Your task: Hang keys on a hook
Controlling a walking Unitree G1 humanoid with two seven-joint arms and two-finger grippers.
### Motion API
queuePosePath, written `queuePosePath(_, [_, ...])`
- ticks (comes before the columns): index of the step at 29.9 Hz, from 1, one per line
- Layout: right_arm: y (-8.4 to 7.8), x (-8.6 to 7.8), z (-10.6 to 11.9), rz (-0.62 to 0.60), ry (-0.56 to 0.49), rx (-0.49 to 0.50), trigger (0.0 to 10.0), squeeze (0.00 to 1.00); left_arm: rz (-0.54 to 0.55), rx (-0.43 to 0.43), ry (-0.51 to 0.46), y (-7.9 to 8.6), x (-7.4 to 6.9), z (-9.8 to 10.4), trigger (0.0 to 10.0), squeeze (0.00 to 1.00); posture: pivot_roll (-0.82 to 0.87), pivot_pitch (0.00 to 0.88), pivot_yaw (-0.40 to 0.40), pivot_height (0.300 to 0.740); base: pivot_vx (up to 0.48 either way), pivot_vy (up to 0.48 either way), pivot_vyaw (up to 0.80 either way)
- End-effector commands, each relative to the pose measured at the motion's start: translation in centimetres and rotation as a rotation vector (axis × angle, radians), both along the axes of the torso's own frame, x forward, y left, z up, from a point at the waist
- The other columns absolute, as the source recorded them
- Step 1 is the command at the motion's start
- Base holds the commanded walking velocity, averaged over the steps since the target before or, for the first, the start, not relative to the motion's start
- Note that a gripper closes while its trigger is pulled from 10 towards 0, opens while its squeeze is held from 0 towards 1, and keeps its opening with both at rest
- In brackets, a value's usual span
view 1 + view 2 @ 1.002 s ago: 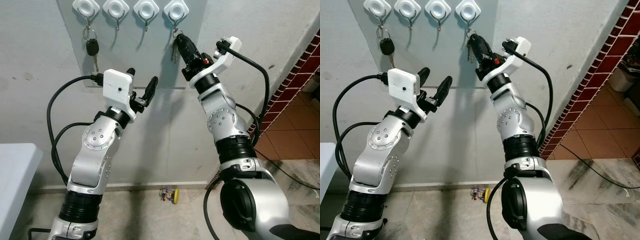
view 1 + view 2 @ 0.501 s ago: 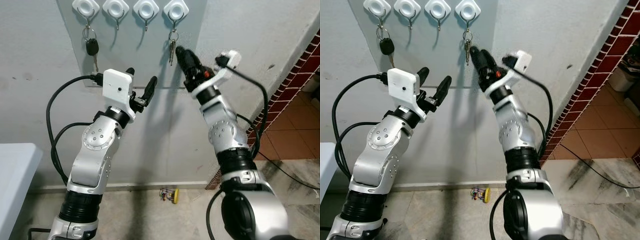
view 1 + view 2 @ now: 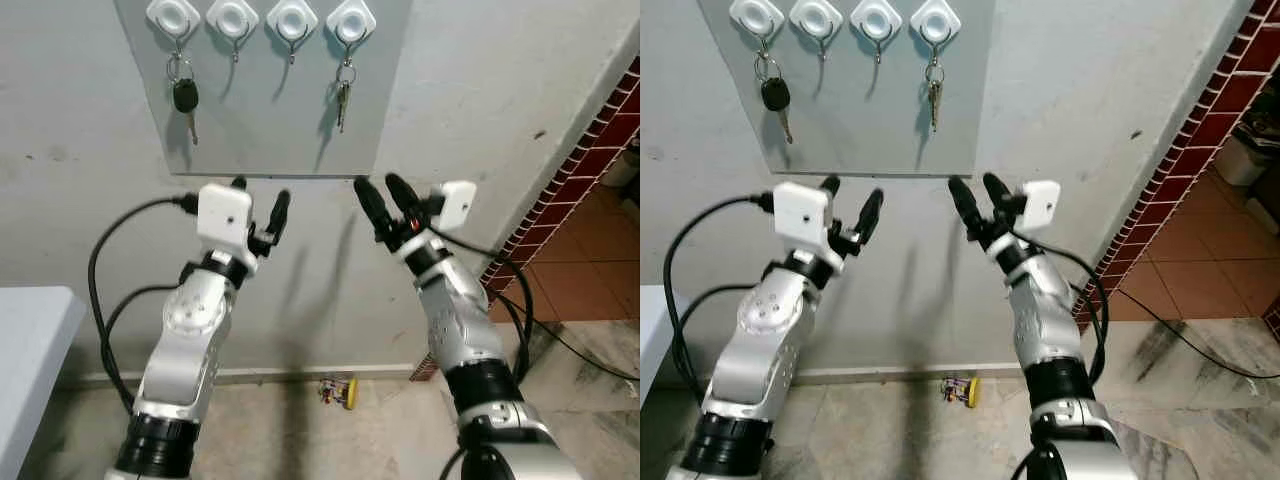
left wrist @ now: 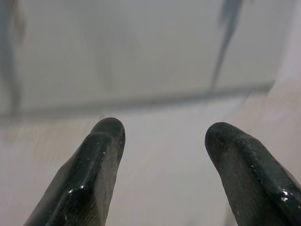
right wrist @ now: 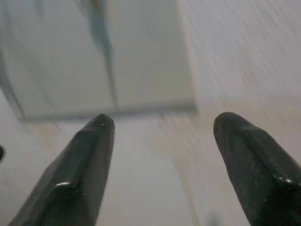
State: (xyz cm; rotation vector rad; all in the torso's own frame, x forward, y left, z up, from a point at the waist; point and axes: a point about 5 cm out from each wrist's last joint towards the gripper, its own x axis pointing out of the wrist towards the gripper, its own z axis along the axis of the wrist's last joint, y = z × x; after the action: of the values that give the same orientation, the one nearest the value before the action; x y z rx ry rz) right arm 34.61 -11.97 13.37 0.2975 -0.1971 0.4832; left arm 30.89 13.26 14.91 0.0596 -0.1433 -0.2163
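Note:
A grey board on the wall carries a row of white hooks. A small bunch of metal keys hangs from the rightmost hook. A black-headed car key hangs from the leftmost hook. My right gripper is open and empty, well below the metal keys, just under the board's lower edge. My left gripper is open and empty too, also below the board. In the wrist views both pairs of black fingers stand apart against the wall.
Two middle hooks hold nothing. A small yellow and coloured object lies on the floor at the wall's foot. A red brick wall runs along the right. A white table corner sits at the lower left.
My right gripper has let go of the metal keys, which now hang on the rightmost hook, and has dropped away below the board with its fingers open. The left arm has lowered as well.

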Motion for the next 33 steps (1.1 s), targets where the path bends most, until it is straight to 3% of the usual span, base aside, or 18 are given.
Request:
queuePosePath(1, [-0.2, -0.3, -1.1, -0.018, 0.034, -0.014, 10.0, 1.00, 0.035, 0.022, 0.026, 0.8, 0.0, -1.1, 10.0, 0.00, -0.08, 0.047, -0.014, 0.740, 0.000, 0.000, 0.00])
queuePosePath(3, [-0.4, -0.5, -1.9, -0.026, 0.058, -0.037, 10.0, 1.00, 0.048, 0.023, 0.049, 1.1, -0.1, -1.9, 10.0, 0.00, -0.08, 0.042, -0.012, 0.740, 0.000, 0.000, 0.00])
queuePosePath(5, [-1.0, -1.6, -4.8, -0.062, 0.140, -0.111, 10.0, 1.00, 0.079, 0.051, 0.105, 1.9, -0.4, -4.5, 10.0, 0.00, -0.09, 0.031, -0.006, 0.740, 0.000, 0.000, 0.00])
queuePosePath(8, [-1.1, -1.8, -5.3, -0.069, 0.159, -0.123, 10.0, 1.00, 0.083, 0.076, 0.106, 1.9, -0.5, -4.9, 10.0, 0.00, -0.09, 0.031, -0.006, 0.740, 0.000, 0.000, 0.00])
queuePosePath(11, [-1.6, -3.0, -8.0, -0.092, 0.258, -0.168, 10.0, 1.00, 0.104, 0.119, 0.167, 2.3, -0.9, -7.4, 10.0, 0.00, -0.10, 0.012, 0.003, 0.740, 0.000, 0.000, 0.00])
queuePosePath(12, [-1.6, -3.0, -8.0, -0.092, 0.258, -0.168, 10.0, 1.00, 0.104, 0.119, 0.167, 2.3, -0.9, -7.4, 10.0, 0.00, -0.10, 0.012, 0.003, 0.740, 0.000, 0.000, 0.00])
queuePosePath(15, [-2.3, -4.5, -10.6, -0.122, 0.371, -0.217, 10.0, 1.00, 0.121, 0.146, 0.238, 2.7, -1.5, -10.0, 10.0, 0.00, -0.11, 0.000, 0.010, 0.740, 0.000, 0.000, 0.00])
queuePosePath(18, [-2.9, -5.8, -12.5, -0.143, 0.457, -0.267, 10.0, 1.00, 0.157, 0.115, 0.334, 3.4, -2.2, -12.2, 10.0, 0.00, -0.12, 0.000, 0.013, 0.740, 0.000, 0.000, 0.00])
queuePosePath(23, [-3.0, -6.3, -13.2, -0.150, 0.483, -0.288, 10.0, 1.00, 0.171, 0.113, 0.362, 3.6, -2.3, -13.0, 10.0, 0.00, -0.12, 0.000, 0.016, 0.740, 0.000, 0.000, 0.00])
queuePosePath(26, [-3.6, -7.7, -15.0, -0.171, 0.579, -0.339, 10.0, 1.00, 0.150, -0.051, 0.471, 4.1, -3.5, -15.0, 10.0, 0.00, -0.12, 0.000, 0.016, 0.740, 0.000, 0.000, 0.00])
queuePosePath(27, [-3.6, -7.7, -15.0, -0.171, 0.579, -0.339, 10.0, 1.00, 0.150, -0.051, 0.471, 4.1, -3.5, -15.0, 10.0, 0.00, -0.12, 0.000, 0.016, 0.740, 0.000, 0.000, 0.00])
queuePosePath(30, [-5.2, -11.7, -18.5, -0.208, 0.775, -0.500, 10.0, 1.00, 0.204, -0.049, 0.664, 4.6, -6.6, -18.6, 10.0, 0.00, -0.12, 0.000, 0.010, 0.740, 0.000, 0.000, 0.00])
queuePosePath(33, [-5.4, -12.3, -19.0, -0.214, 0.814, -0.477, 10.0, 1.00, 0.222, -0.050, 0.714, 4.6, -7.5, -19.4, 10.0, 0.00, -0.12, 0.000, 0.011, 0.740, 0.000, 0.000, 0.00])
